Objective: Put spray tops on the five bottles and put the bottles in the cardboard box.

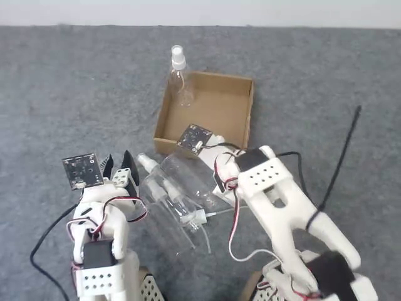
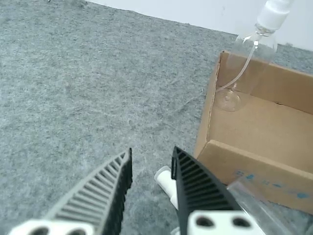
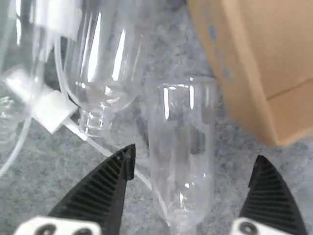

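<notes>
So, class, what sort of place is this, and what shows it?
Probably a robotics lab bench: a small left arm and right arm on grey carpet, with a cardboard box and clear bottles as props.

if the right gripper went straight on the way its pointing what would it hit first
The right gripper, open, would likely first meet the capless clear bottle lying beside the cardboard box, though depth is unclear.

Grey carpet-like surface (image 1: 75,88) underfoot, pale plain wall (image 1: 200,12) along the far edge; even light
</notes>
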Motion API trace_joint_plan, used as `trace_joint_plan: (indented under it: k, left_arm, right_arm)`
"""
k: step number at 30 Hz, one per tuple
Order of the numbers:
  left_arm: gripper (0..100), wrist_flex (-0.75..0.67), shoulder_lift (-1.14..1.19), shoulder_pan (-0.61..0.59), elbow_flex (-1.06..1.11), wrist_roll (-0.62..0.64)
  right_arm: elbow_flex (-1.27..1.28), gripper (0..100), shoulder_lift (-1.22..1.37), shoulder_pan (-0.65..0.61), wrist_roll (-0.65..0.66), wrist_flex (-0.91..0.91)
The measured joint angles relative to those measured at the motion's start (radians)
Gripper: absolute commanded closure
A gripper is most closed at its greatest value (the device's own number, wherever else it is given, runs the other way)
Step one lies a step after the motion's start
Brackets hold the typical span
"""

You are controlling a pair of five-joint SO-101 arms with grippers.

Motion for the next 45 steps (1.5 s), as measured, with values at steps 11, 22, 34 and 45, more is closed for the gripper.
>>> trace_joint_plan:
  k: [11, 22, 34, 45]
  left_arm:
    - [87, 0.0, 0.0, 0.0, 0.0, 0.0]
    - [87, 0.0, 0.0, 0.0, 0.0, 0.0]
    - [87, 0.0, 0.0, 0.0, 0.0, 0.0]
    - [87, 0.0, 0.0, 0.0, 0.0, 0.0]
  right_arm:
    - [-0.003, 81.0, 0.204, -0.005, 0.008, -0.126]
    - [-0.005, 90.9, 0.206, 0.008, -0.075, -0.126]
    - [-0.005, 91.3, 0.115, 0.097, -0.221, -0.064]
    - [-0.005, 95.7, -0.06, 0.118, -0.433, 0.057]
